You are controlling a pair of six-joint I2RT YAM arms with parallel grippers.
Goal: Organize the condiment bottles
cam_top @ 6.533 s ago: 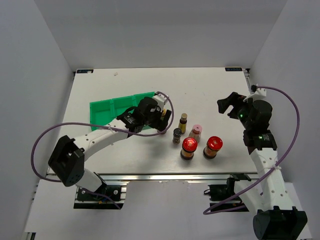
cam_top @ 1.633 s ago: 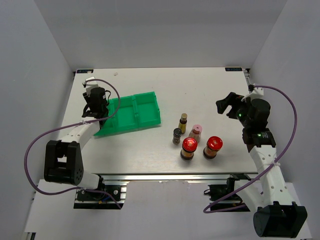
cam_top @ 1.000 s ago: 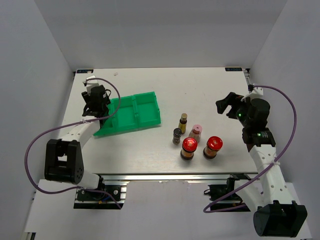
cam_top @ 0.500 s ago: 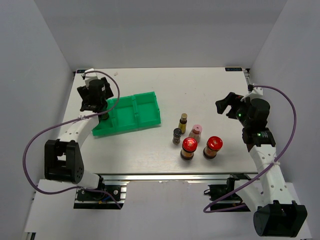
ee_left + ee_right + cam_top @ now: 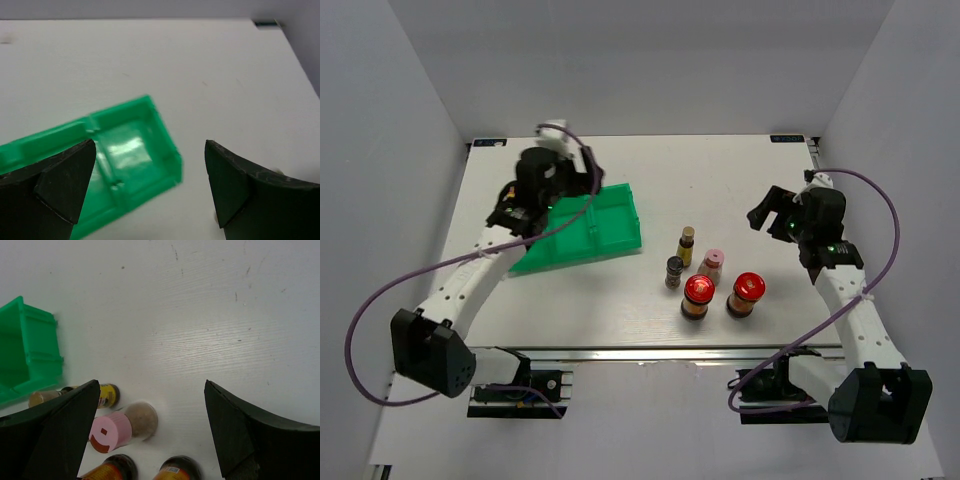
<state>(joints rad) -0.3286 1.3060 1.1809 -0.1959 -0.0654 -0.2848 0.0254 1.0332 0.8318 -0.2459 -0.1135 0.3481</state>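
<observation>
Five bottles [image 5: 697, 296] stand upright in a tight bunch on the worktop [image 5: 740, 180], a bit right of the green tray [image 5: 620, 212]: the slim yellow-cap [image 5: 687, 243] at the back, the grey-cap [image 5: 674, 270] and pink-cap [image 5: 711, 266] in the middle, and two red-lid jars [image 5: 745, 294] in front. The left arm hides the tray's left end, so there's no telling what sits in there.

The left pincer [image 5: 149, 146] hangs over the tray with its fingers wide apart and nothing in them. The right pincer [image 5: 151, 385] is the same, spread and empty, hovering over bare worktop just beyond the bunch.

Going by looks, these are small, stiff and light. The smooth round sides are probably slick. Whether they're glass or plastic can't be told, so it's better not to knock them. The slim one looks the tippiest. The jars are wide and may fill most of the pincer's spread.

The best hold is likely across the body just under the cap, where the shoulder stops it sliding out. With everything packed this close, an outer bottle is the easier first pick, since the fingers need room on both sides.
</observation>
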